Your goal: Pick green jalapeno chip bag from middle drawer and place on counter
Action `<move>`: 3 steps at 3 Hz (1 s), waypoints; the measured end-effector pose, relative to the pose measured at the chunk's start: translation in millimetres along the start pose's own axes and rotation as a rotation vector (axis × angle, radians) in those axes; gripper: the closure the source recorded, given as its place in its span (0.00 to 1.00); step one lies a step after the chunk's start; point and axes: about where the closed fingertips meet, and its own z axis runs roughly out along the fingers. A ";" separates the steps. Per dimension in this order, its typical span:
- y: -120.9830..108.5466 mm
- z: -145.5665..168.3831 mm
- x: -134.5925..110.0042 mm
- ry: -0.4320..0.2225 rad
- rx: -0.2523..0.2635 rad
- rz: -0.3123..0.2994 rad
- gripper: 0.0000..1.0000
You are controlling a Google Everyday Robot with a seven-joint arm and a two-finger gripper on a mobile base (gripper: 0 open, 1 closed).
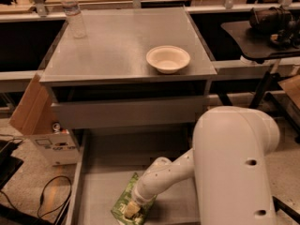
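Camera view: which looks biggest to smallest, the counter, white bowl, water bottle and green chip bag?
1. counter
2-4. white bowl, water bottle, green jalapeno chip bag: too alike to rank; the bag lies nearer, partly under the gripper in the middle drawer.
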 end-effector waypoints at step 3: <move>2.2 -13.5 -5.8 0.000 0.000 0.000 1.00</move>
